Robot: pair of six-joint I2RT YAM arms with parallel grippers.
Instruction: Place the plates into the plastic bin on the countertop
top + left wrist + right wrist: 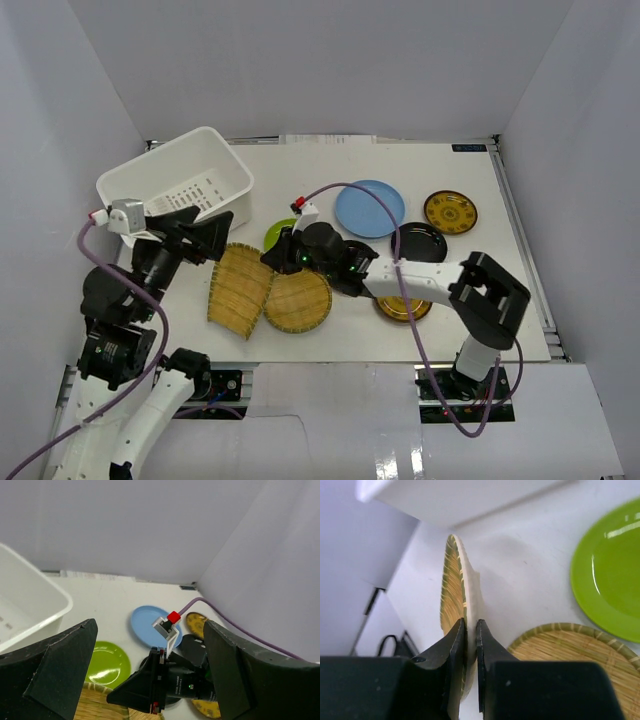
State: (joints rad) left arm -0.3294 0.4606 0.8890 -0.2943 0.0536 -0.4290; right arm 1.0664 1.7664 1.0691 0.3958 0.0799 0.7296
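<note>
The right fingers (456, 645) pinch the rim of a woven plate (451, 580), tipping it on edge off the worktop (330, 170), likely for a firm carrying hold. It stands near the plastic bin (155, 156); the left fingers (65, 660) hover wide apart, empty.

Woven plate (452, 580) on edge, perhaps off countertop (530, 555), near bin (150, 160)
</note>
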